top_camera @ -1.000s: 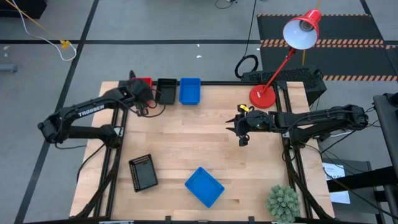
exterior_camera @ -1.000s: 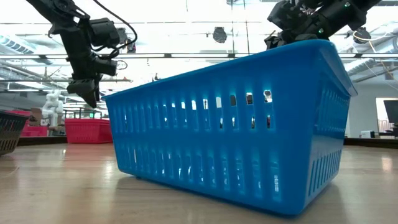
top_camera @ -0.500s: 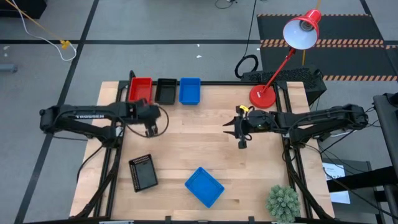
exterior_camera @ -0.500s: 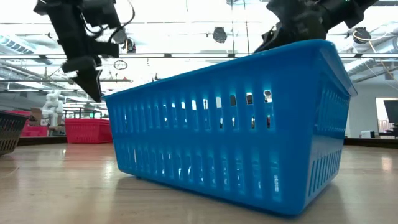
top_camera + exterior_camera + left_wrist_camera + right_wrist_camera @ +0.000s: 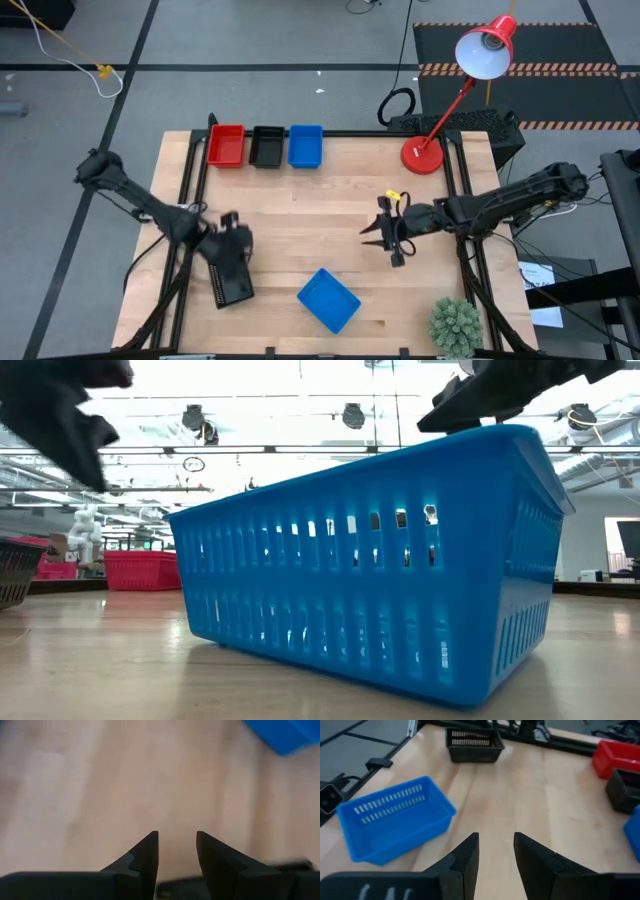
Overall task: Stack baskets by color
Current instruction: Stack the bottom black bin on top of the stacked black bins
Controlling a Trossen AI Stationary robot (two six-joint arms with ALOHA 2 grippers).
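Three baskets stand in a row at the table's far edge: red point(image 5: 226, 146), black point(image 5: 267, 146) and blue point(image 5: 305, 146). A loose black basket point(image 5: 232, 278) lies near the left front. A loose blue basket point(image 5: 329, 299) sits skewed at the front middle. My left gripper point(image 5: 238, 250) hovers open over the loose black basket's far end, with bare table under its fingers point(image 5: 177, 834). My right gripper point(image 5: 385, 240) hangs open over the table's right middle. It points left across the table, with nothing between its fingers point(image 5: 496, 835).
A red lamp's round base point(image 5: 422, 157) stands at the far right corner, its head over the floor beyond. A green plant point(image 5: 455, 325) sits at the near right corner. Bare wood point(image 5: 320, 215) lies between the far row and the loose baskets.
My left gripper has left the red basket at the far edge and swung fast toward the near edge, turning as it went, to a place over the loose black basket. My right gripper has shifted a little toward the near edge and turned. No basket has moved.
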